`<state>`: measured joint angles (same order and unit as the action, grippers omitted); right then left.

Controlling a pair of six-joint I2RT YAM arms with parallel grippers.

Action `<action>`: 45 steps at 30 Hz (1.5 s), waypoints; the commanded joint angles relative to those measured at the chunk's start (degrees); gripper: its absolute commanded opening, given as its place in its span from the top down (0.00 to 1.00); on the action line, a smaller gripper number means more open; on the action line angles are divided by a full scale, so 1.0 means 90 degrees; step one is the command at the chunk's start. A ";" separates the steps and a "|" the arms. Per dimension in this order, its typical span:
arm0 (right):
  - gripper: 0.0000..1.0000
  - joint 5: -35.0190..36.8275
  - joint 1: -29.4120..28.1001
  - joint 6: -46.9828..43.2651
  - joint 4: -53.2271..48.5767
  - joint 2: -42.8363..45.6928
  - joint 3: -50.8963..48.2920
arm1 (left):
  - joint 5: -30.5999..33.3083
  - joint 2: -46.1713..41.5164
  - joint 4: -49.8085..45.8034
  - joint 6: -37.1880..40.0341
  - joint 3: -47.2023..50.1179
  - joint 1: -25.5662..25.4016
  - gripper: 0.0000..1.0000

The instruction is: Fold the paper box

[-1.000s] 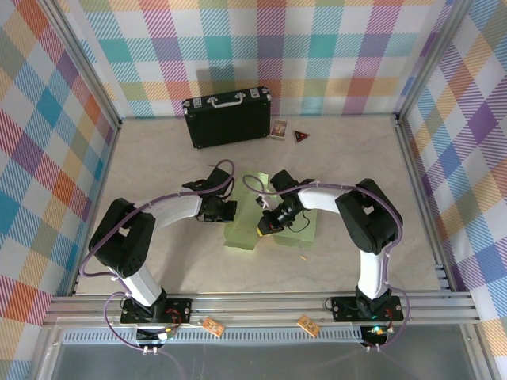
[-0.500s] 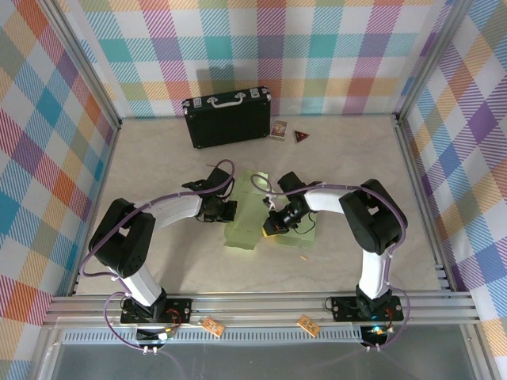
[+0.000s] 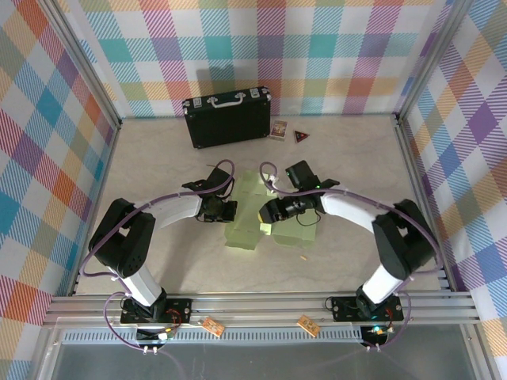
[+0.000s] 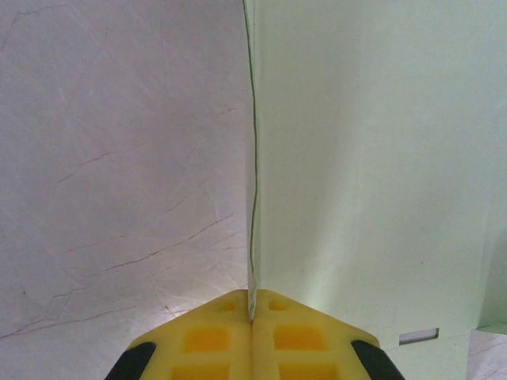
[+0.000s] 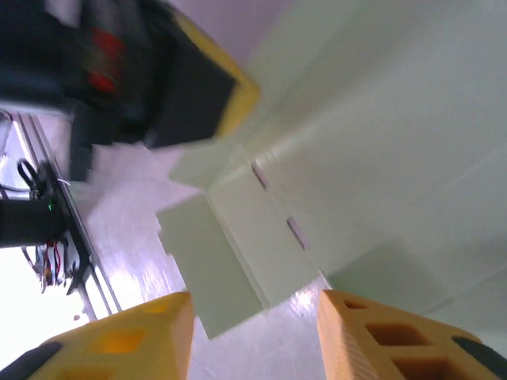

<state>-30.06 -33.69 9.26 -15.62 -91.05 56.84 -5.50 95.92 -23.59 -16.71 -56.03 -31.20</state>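
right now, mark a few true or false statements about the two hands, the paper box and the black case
1. The left hand is shut on an edge of the paper box. True.
2. The right hand is shut on the box. False: it is open, with the card beyond it.
3. The black case rests on the paper box. False: it stands at the far side of the table, apart from the box.
4. The paper box is not yet a closed box. True: part of it lies spread flat on the table.

The paper box [image 3: 252,212], pale green creased card, is lying part-folded at the middle of the table [image 3: 206,269]; its slotted flaps are spreading open.
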 commanded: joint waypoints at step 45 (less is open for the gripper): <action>0.26 0.1826 0.0877 -0.1921 -0.1023 -0.2046 0.2881 | -0.0617 -0.2616 -0.0637 -0.1613 0.1366 -0.0020 0.51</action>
<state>-12.67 -25.47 -1.85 -23.75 -106.80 78.74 -8.82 74.15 -31.92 -26.79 -46.11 -31.24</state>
